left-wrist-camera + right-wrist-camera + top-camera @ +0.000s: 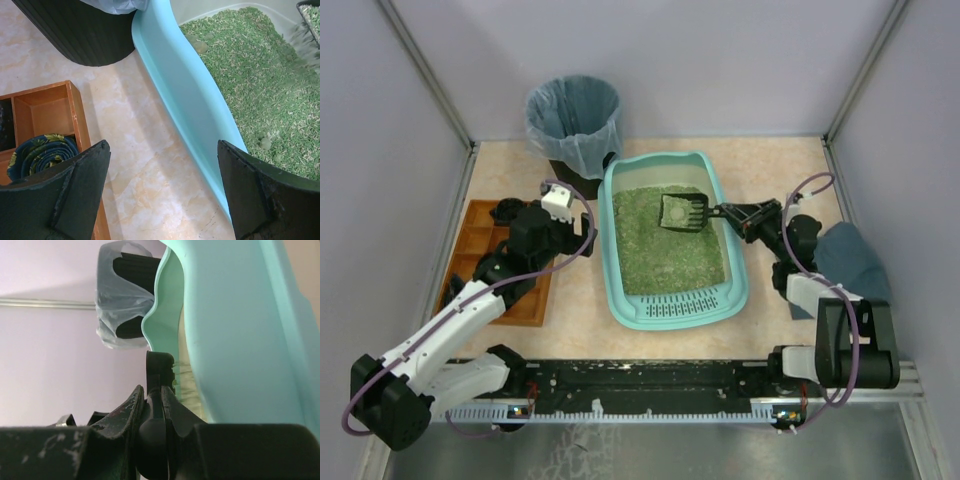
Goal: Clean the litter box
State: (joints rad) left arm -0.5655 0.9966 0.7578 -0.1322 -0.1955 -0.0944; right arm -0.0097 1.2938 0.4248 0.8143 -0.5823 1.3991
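The litter box (677,308) sat mid-table. Just left of its left wall hovered the left gripper (162,146), jaws spread and empty. At its right rim the right gripper (748,215) pinched the scoop (683,212) by the handle, the scoop's head over the litter.

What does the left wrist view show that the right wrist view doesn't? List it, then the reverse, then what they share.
Left wrist only: the green litter, the wooden tray with a patterned roll in it, bare tabletop, and the open left gripper.
Right wrist only: the right gripper shut on the scoop handle, and the lilac wall behind.
Both: the teal litter box side and the black bin with its bag.
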